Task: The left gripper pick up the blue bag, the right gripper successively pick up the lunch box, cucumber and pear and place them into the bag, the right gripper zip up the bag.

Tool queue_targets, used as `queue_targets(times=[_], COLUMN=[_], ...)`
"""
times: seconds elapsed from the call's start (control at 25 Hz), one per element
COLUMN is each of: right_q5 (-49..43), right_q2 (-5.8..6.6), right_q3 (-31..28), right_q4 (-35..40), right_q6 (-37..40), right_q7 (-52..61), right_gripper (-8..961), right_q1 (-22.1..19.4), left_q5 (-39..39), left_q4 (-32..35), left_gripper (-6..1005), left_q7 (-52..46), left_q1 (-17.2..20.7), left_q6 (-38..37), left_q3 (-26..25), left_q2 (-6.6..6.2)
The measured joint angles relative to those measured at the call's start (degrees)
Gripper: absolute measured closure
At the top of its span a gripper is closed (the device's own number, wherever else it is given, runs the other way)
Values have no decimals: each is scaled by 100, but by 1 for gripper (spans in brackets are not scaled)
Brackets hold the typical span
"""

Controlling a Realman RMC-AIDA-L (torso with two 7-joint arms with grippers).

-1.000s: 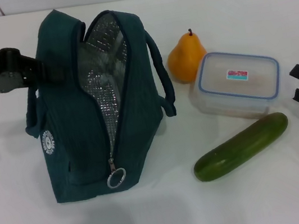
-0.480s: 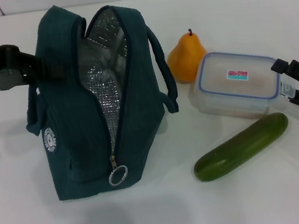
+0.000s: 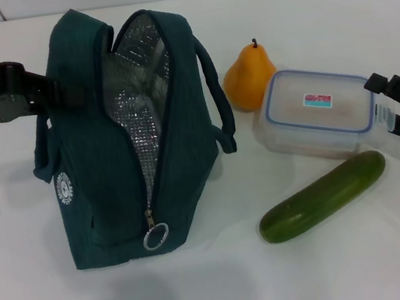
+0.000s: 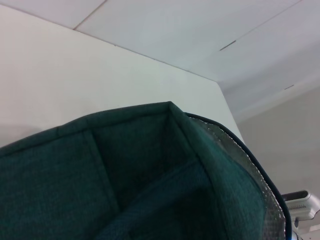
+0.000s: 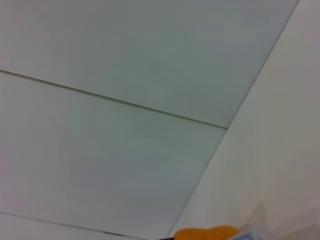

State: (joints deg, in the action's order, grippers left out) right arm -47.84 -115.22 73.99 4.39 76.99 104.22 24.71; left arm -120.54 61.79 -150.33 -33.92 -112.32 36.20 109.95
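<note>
The blue bag (image 3: 98,181) stands on the white table, unzipped, its silver foil lining showing. My left gripper (image 3: 54,97) reaches in from the left and is shut on the bag's upper left side; the lower part of the left wrist view is filled by the bag's fabric (image 4: 150,175). To the right of the bag the pear (image 3: 248,78) stands behind the lunch box (image 3: 320,112), and the cucumber (image 3: 322,197) lies in front of the box. My right gripper (image 3: 386,107) is open at the lunch box's right end, one finger on each side of that corner. The right wrist view shows just a sliver of the pear (image 5: 207,233).
The bag's zipper ring pull (image 3: 156,237) hangs low on its front end. The white table (image 3: 355,262) stretches in front of the cucumber and the bag. A white tiled wall runs along the table's back edge.
My right gripper has come in from the right edge up to the lunch box's right end. The bag, still held by the left gripper, has shifted only slightly.
</note>
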Motion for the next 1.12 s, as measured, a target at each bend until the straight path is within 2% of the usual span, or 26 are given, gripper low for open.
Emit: queue_targets(times=[0.88, 1.12], right_q5=[3, -4], right_q2=[13, 84], right_q3=[10, 86], right_q4=[94, 96], right_q6=[-55, -126], right_q7=[-48, -34], right_gripper=[231, 235], right_q1=[41, 24], left_q5=[-22, -23], left_q4=[0, 0], left_gripper=[959, 959], left_q7=[-15, -21], left_q1=[-13, -18], left_q6=[0, 0], left_q3=[0, 0], left_q2=[8, 9])
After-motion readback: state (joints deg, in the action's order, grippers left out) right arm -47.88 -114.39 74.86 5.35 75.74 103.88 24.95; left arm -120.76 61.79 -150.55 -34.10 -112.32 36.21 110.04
